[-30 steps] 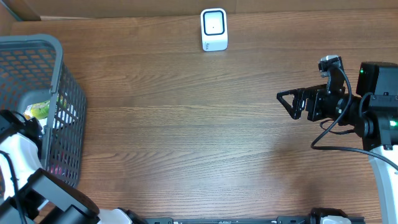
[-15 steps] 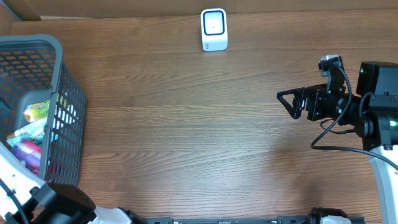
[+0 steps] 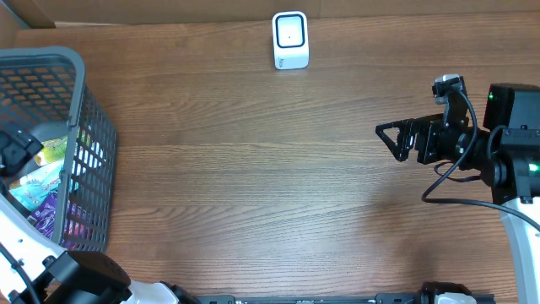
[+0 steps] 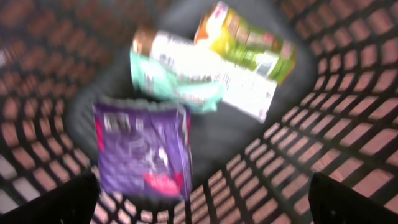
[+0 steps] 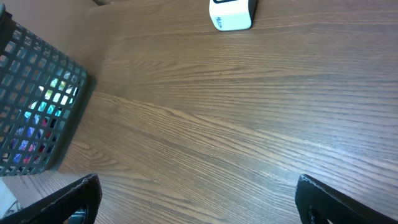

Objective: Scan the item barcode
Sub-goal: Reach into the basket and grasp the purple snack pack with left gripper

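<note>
The left gripper [image 4: 199,188] hangs above the grey mesh basket [image 3: 88,110] with its jaws spread wide and nothing between them. Below it, on the basket floor, lies a purple packet [image 4: 142,149]. Beyond that is a teal packet [image 4: 177,81], which overlaps what seems to be a green-and-yellow packet [image 4: 245,34] (the wrist view is blurred, so no print or barcode is readable). Across the wooden table [image 3: 253,186], well apart from the basket, the right gripper [image 3: 392,141] hovers, parted and empty. The white scanner [image 3: 290,40] stands upright at the far edge.
</note>
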You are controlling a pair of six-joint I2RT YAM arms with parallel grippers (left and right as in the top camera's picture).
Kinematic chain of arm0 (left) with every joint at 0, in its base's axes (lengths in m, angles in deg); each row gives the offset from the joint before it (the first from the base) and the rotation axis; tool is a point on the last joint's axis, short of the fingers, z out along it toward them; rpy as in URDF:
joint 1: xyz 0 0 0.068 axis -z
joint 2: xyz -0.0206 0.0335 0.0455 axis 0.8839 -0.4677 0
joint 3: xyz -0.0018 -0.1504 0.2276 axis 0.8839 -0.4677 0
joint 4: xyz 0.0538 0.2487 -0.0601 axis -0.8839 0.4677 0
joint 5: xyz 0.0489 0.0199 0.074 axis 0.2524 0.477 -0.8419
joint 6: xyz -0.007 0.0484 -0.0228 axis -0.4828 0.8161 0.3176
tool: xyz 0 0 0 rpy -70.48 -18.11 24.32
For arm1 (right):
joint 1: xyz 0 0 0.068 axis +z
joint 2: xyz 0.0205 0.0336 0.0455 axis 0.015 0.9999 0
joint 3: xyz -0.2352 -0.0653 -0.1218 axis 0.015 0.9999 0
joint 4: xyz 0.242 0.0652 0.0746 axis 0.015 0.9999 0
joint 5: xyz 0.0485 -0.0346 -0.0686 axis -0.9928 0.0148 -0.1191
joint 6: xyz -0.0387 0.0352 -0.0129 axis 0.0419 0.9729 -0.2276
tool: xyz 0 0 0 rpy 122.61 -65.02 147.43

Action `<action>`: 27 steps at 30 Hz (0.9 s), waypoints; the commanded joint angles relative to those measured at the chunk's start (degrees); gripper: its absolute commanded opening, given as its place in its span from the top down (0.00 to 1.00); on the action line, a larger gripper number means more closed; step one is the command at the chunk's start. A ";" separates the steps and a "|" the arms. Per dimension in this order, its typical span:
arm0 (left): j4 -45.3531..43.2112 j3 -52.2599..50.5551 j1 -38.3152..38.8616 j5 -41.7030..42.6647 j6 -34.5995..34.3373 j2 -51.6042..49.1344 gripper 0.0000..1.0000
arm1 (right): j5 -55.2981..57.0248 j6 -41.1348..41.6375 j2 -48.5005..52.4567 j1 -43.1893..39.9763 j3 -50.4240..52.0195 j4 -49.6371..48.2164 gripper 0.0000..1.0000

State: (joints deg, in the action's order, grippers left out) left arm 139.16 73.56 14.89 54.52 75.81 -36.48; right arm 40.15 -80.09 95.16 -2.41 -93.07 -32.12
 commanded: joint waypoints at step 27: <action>-27.96 -40.11 -0.28 -12.31 -7.02 -1.09 0.00 | 0.11 0.02 -0.02 0.26 -1.44 1.01 0.00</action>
State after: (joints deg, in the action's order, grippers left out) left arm 112.54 35.90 14.87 44.78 69.95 -37.27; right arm 40.13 -80.07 95.16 -2.41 -93.07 -31.07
